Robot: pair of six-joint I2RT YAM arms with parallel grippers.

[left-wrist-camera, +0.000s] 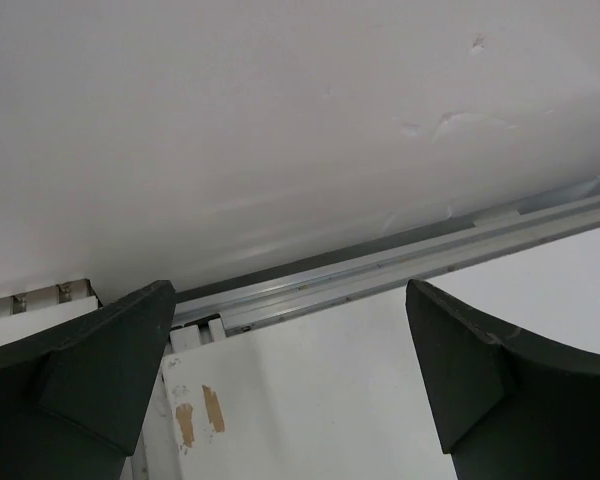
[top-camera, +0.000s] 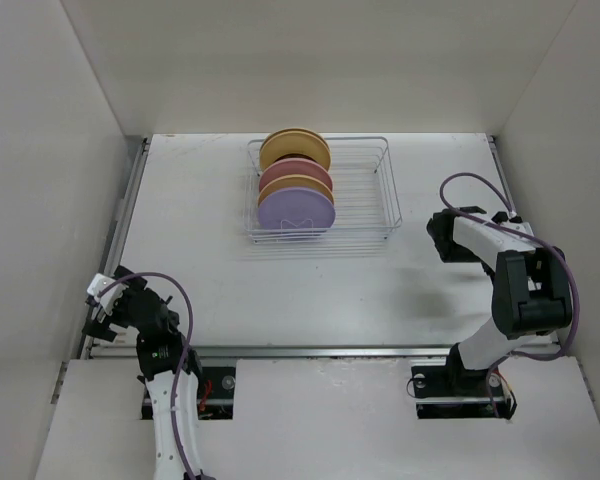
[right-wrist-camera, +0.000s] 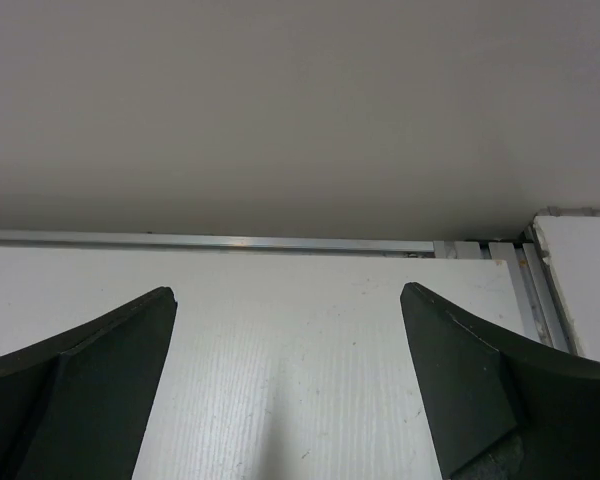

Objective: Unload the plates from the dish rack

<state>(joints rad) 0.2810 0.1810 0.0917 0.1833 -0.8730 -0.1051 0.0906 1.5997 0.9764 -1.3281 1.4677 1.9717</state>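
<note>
Worktop (top-camera: pixel 200 270): white, walled in.
Left pincer (left-wrist-camera: pixel 290 292): jaws apart, empty, near-left corner.
Right pincer (right-wrist-camera: pixel 288 292): jaws apart, empty, nearer the rack.
Dish rack (top-camera: pixel 375 190): far centre, far-left of right pincer.
Plates (top-camera: pixel 296 212): on edge, rack's left half.

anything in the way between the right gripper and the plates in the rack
No loose object shows. Only the right wire wall of the dish rack and its plateless right half lie between the open right gripper and the plates, which stand in the rack's left part.
</note>
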